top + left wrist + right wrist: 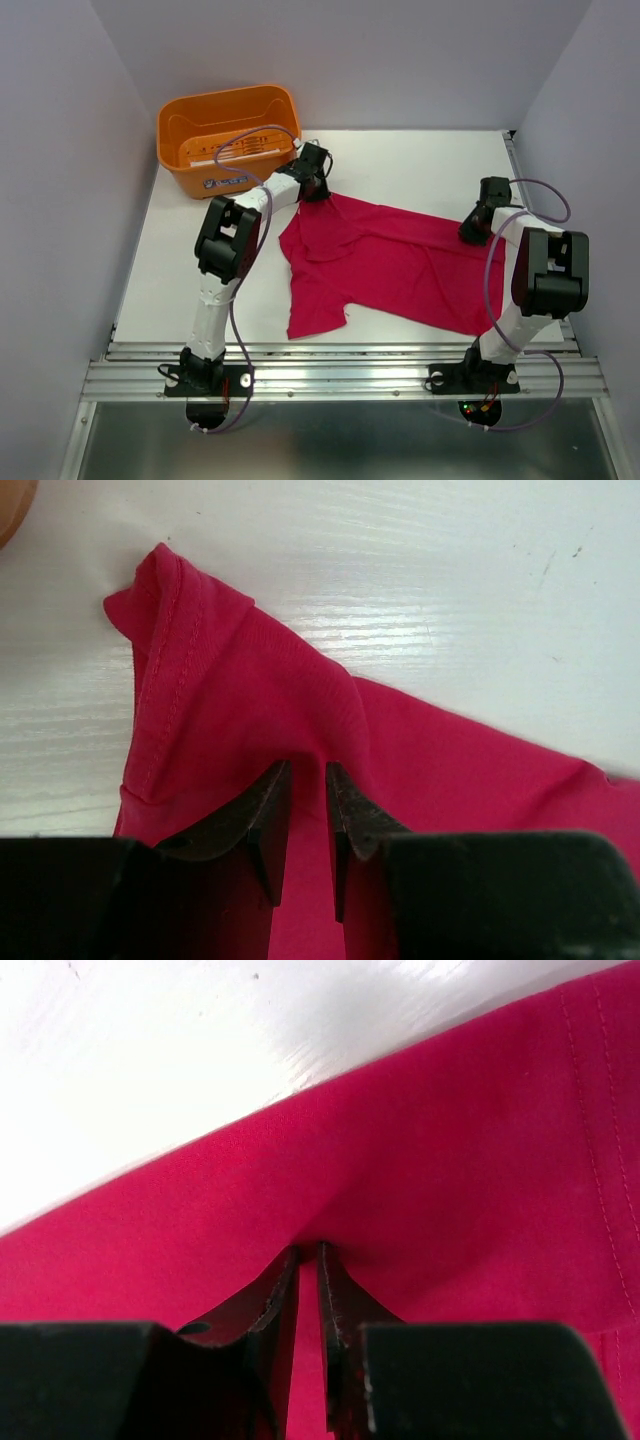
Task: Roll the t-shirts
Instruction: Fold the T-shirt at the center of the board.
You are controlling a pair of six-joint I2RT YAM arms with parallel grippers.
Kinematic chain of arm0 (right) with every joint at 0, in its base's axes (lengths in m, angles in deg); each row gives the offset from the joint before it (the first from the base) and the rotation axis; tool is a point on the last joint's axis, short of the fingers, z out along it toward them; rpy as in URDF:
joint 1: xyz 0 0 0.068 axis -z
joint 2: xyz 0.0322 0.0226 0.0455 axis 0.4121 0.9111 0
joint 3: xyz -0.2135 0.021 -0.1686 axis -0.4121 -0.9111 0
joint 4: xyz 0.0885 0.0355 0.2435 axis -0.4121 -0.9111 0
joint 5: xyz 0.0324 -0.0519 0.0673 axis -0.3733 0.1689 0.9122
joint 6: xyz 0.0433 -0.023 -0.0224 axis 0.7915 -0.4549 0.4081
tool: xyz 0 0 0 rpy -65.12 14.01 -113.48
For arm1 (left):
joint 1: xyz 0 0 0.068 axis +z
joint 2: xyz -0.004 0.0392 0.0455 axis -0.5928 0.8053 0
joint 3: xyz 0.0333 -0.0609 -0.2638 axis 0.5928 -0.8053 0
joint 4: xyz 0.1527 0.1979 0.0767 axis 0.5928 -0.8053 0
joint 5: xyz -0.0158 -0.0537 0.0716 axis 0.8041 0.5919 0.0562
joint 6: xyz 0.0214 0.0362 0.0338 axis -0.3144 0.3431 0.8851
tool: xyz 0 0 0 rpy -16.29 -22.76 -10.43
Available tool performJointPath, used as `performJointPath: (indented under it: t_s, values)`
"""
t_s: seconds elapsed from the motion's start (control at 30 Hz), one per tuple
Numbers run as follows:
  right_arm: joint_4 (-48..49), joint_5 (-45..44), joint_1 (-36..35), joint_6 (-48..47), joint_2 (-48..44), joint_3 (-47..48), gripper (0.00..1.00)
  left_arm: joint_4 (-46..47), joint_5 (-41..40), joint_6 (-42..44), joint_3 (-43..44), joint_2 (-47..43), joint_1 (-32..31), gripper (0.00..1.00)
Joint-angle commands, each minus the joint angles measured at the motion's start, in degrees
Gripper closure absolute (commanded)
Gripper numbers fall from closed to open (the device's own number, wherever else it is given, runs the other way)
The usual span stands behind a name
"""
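Crimson shirt point(390, 262): spread on the white table point(180, 290), near the basket point(228, 135)
Left gripper point(308, 780): pinching a fold at the shirt's far left corner
Right gripper point(309, 1252): clamped on its far right edge — fabric between the fingers

I see one plain crimson-pink t-shirt point(390, 265) lying spread and wrinkled across the white counter point(420, 160), one sleeve toward the near edge.
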Motion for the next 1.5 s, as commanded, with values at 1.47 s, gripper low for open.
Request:
performJointPath:
  t_s: [1.47]
  values:
    - [2.2,-2.1,7.1,-2.0,-5.2,-3.9,0.83,-4.6,-5.7,3.4,16.9,8.0,1.6,0.46]
